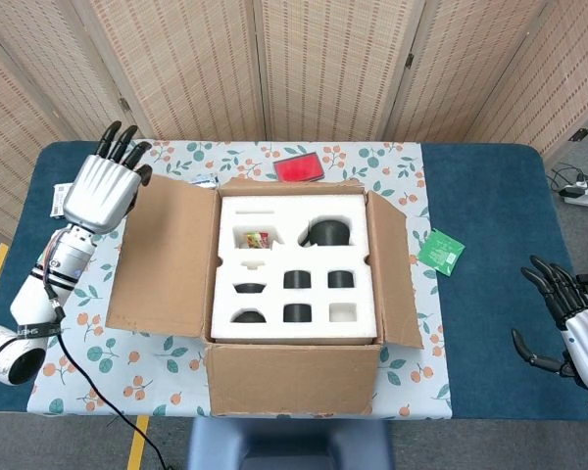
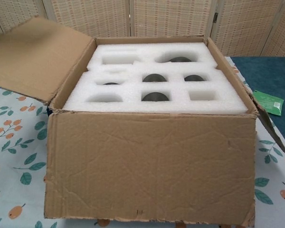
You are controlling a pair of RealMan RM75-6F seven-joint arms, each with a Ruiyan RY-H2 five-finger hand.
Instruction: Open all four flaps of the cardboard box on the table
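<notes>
The cardboard box (image 1: 294, 377) (image 2: 152, 171) stands at the table's front middle, its top uncovered. White foam (image 1: 292, 266) (image 2: 156, 83) with dark round objects in its cutouts fills it. Its left flap (image 1: 162, 259) (image 2: 35, 57) lies spread outward, nearly flat. The right flap (image 1: 392, 269) slopes outward; the front flap hangs down the front wall. My left hand (image 1: 100, 186) hovers beyond the left flap's far corner, fingers apart, holding nothing. My right hand (image 1: 566, 318) is at the table's right edge, far from the box, fingers spread and empty.
A red pouch (image 1: 299, 168) lies behind the box. To the box's right on the blue cloth is a green packet (image 1: 440, 249) (image 2: 268, 101). A floral mat (image 1: 412, 176) covers the table's middle. Folding screens stand behind.
</notes>
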